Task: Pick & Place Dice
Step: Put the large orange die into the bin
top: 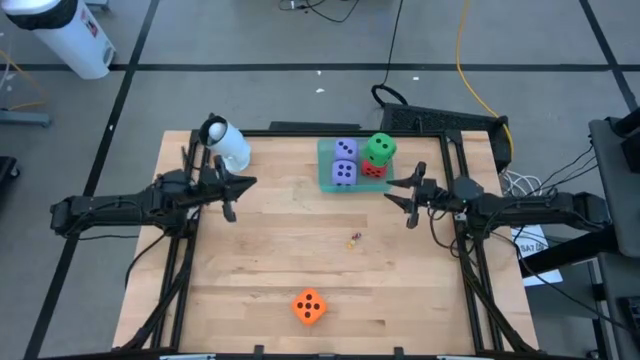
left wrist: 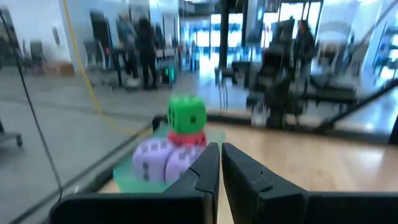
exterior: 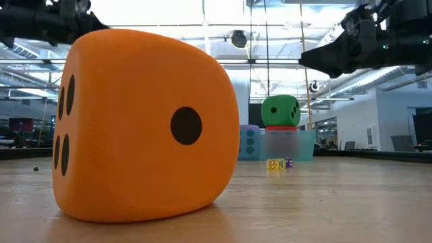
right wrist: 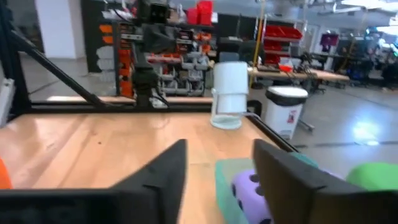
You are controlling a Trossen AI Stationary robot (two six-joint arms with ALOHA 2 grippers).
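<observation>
The orange die [top: 309,306] sits alone near the front edge of the surface [top: 270,250], about midway along it, touching nothing; in the low view it fills the foreground [exterior: 142,125] with one pip on its facing side and four on the side turned left.

The other four dice are gathered in the teal tray [top: 326,168] at the back edge, a little right of centre. Two purple dice [top: 344,162] lie one behind the other in the tray's left part. In its right part the green die [top: 380,148] rests on top of the red die [top: 374,169], a stack also seen from the left wrist [left wrist: 186,115].

The left tool [top: 229,192] hangs over the left side of the surface, towards the back, its fingers [left wrist: 202,174] close together with only a narrow slit between them and nothing held. Just behind it, near the back left corner, lies a white cup [top: 226,142].

The right tool [top: 408,196] hovers just off the tray's front right corner, its fingers [right wrist: 280,171] partly open and empty. A tiny coloured object [top: 354,238] lies near the middle of the surface.
</observation>
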